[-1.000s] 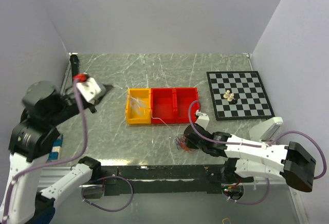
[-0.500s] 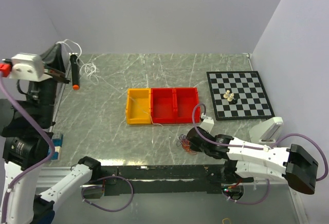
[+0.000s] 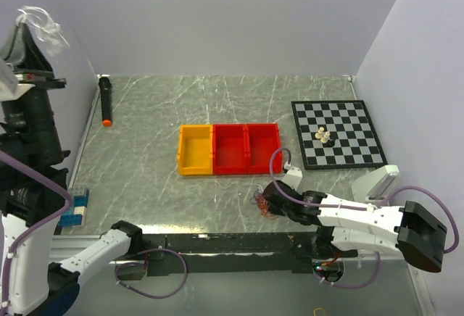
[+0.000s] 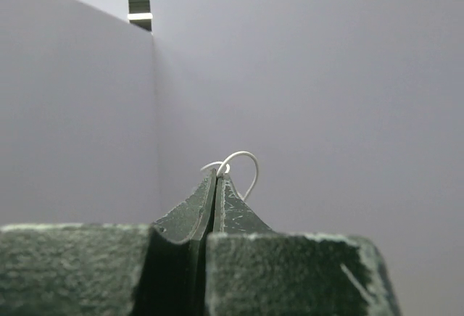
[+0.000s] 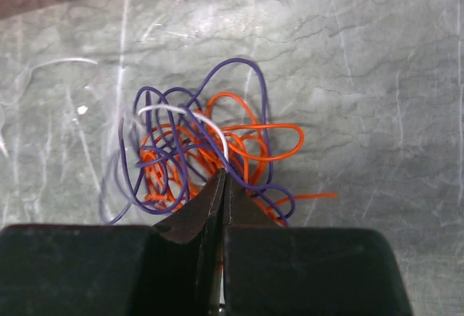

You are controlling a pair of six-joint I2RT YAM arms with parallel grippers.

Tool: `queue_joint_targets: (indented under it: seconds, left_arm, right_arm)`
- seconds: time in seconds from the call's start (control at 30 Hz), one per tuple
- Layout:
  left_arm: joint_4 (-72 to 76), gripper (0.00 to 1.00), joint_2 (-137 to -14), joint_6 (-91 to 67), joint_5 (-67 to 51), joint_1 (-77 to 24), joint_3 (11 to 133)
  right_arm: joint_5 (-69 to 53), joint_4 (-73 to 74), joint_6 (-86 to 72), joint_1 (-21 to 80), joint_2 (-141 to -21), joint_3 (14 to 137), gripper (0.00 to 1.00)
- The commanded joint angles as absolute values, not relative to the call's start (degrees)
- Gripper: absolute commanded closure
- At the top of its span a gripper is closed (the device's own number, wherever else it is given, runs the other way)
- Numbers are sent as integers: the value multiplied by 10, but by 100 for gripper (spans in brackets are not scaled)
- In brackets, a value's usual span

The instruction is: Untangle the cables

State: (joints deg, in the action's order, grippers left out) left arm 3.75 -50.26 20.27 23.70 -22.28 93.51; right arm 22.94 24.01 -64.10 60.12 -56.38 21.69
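Note:
A clump of orange-red and purple cables (image 5: 210, 149) with a short white piece lies on the grey table; in the top view the clump (image 3: 258, 201) is near the front edge. My right gripper (image 5: 221, 178) is shut with its tips pressed into the clump's near side; it also shows in the top view (image 3: 265, 201). My left gripper (image 3: 27, 25) is raised high against the left wall and is shut on a thin white cable (image 3: 42, 20). In the left wrist view the white cable (image 4: 246, 164) loops out of the shut tips of that gripper (image 4: 217, 175). A faint white strand (image 5: 65, 62) lies left of the clump.
A yellow bin (image 3: 183, 149) and a red two-part bin (image 3: 246, 126) sit mid-table. A chessboard (image 3: 348, 117) with a few pieces (image 3: 324, 137) is at the right. A black marker (image 3: 106, 102) lies at the left, a blue block (image 3: 74, 211) at front left.
My left arm has swung up even higher by the left wall, carrying the white cable with it. The right gripper has stayed on the clump.

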Motion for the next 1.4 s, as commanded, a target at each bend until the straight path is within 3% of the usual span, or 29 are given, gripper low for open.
queue_joint_targets:
  seconds: [0.0, 0.2, 0.43, 0.87, 1.37]
  left_arm:
    - [68, 96, -514, 231, 216, -223, 985]
    - [-136, 93, -512, 180, 16, -223, 950]
    - [-207, 93, -490, 148, -162, -223, 796]
    - [-149, 98, -570, 173, -279, -226, 611]
    - [-119, 99, -627, 171, -203, -247, 553]
  right_arm:
    - [216, 242, -653, 601, -578, 197, 100]
    - [218, 232, -634, 609, -557, 210, 100]
    - [223, 220, -547, 625, -465, 264, 100]
    - [132, 108, -444, 628, -349, 265, 100]
    - [72, 49, -378, 628, -375, 355, 100]
